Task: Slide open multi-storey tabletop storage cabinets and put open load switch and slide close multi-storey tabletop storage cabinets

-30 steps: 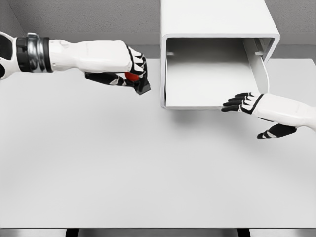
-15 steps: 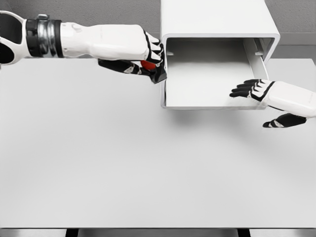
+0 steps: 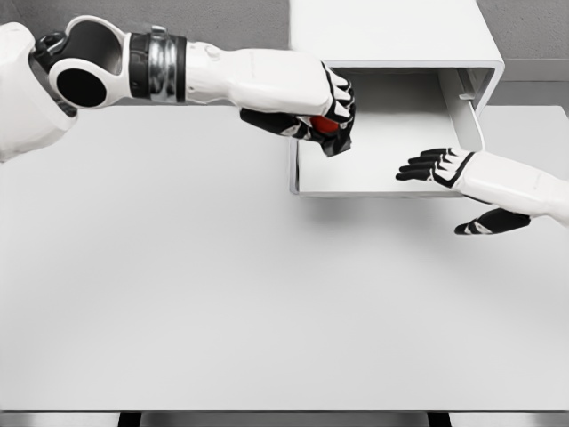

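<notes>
Now your left hand [image 3: 322,111] grips the red switch [image 3: 324,124] just over the open drawer [image 3: 373,173], at its left side. Your right hand [image 3: 444,166], fingers spread, waits at its right.

Simulated lab: bare white table [image 3: 222,302], grey wall [image 3: 178,22]

The storage cabinet [image 3: 391,36] is a white box at the back of the table. Its drawer [image 3: 391,182] is pulled out and open, with low white walls. The load switch [image 3: 325,125] is small and red with a dark part. It sits over the left side of the drawer, mostly hidden.
</notes>
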### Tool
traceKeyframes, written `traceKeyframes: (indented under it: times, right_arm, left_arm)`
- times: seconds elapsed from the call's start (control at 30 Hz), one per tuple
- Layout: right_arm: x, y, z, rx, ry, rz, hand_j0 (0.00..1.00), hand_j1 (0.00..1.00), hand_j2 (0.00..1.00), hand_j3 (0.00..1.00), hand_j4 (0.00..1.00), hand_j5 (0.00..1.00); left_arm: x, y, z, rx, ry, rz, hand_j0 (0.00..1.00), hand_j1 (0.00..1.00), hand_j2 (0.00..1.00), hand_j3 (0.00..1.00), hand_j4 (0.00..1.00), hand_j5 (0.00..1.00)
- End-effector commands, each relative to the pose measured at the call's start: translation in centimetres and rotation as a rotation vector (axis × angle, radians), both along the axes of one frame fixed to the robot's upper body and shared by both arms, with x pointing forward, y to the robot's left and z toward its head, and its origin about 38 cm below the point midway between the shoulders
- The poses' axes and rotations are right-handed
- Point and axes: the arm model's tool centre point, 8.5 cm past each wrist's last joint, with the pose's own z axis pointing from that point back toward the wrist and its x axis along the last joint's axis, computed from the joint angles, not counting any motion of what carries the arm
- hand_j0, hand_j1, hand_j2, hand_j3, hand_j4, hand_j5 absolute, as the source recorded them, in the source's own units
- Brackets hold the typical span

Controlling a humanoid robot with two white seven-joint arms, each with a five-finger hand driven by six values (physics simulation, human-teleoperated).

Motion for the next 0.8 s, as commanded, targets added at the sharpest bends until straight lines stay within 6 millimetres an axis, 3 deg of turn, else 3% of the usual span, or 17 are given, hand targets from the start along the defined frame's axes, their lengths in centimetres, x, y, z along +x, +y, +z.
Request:
traceKeyframes:
  times: [0.0,0.23,0.57,0.67,0.73,0.77]
  right_arm:
    - [0.1,0.0,0.2,0.014,-0.003,-0.004,1.00,1.00,1.00,1.00,1.00,1.00]
    - [0.0,0.0,0.1,0.007,-0.001,-0.003,1.00,1.00,1.00,1.00,1.00,1.00]
    - [0.0,-0.1,0.2,0.005,-0.003,-0.005,1.00,1.00,1.00,1.00,1.00,1.00]
    - [0.0,-0.1,0.2,0.005,-0.003,-0.005,1.00,1.00,1.00,1.00,1.00,1.00]
    - [0.0,-0.1,0.2,0.007,-0.003,-0.004,1.00,1.00,1.00,1.00,1.00,1.00]
    - [0.0,-0.1,0.3,0.007,-0.002,-0.005,1.00,1.00,1.00,1.00,1.00,1.00]
  left_arm:
    - [0.3,-0.7,-0.5,0.008,0.004,0.001,0.42,0.42,0.42,0.42,0.42,0.42]
    - [1.3,-1.6,-1.6,0.062,0.016,0.014,0.42,0.42,0.42,0.42,0.42,0.42]
    - [2.4,-2.8,-1.7,0.066,0.017,0.029,0.44,0.44,0.44,0.44,0.44,0.44]
    - [2.5,-2.8,-1.7,0.068,0.018,0.032,0.53,0.53,0.53,0.53,0.53,0.53]
    - [2.5,-2.8,-1.8,0.071,0.019,0.034,0.86,0.86,0.86,0.86,0.86,0.86]
    - [2.5,-2.7,-1.8,0.071,0.019,0.035,0.95,0.95,0.95,0.95,0.95,0.95]
